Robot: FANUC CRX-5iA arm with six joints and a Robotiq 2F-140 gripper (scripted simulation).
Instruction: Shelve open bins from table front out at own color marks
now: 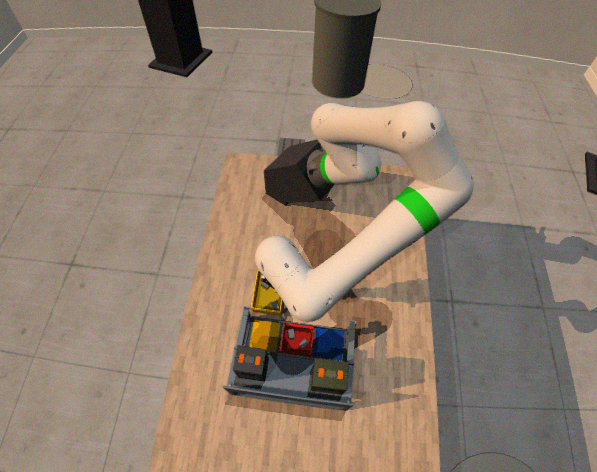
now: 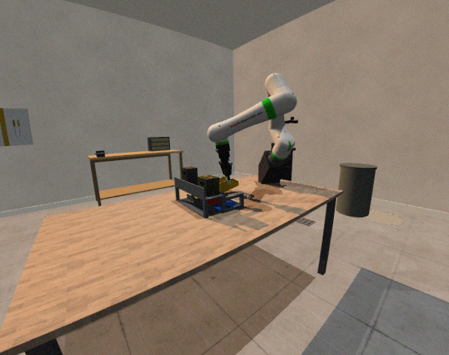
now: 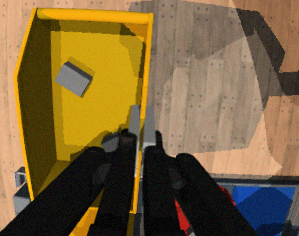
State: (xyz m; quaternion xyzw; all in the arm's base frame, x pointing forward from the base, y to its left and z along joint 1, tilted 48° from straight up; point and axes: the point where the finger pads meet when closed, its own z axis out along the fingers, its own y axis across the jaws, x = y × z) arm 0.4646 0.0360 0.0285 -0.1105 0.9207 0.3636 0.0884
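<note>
The yellow bin point(image 1: 265, 296) is on the table side of the shelf point(image 1: 293, 360), in line with the yellow-marked place point(image 1: 264, 334), its near end at the shelf's front edge. My gripper point(image 3: 141, 119) is shut on the bin's right side wall point(image 3: 144, 94), one finger inside and one outside. A grey part point(image 3: 73, 78) lies in the bin. In the side view the bin point(image 2: 228, 184) looks slightly tilted under the gripper point(image 2: 227, 178). The red bin point(image 1: 296, 339) stands in the middle place with parts in it.
The blue-marked place point(image 1: 329, 343) on the shelf's right holds no bin. Two dark boxes point(image 1: 250, 361) point(image 1: 329, 375) sit on the shelf's upper board. The robot base point(image 1: 293, 177) stands at the table's far end. My arm hides part of the yellow bin from above.
</note>
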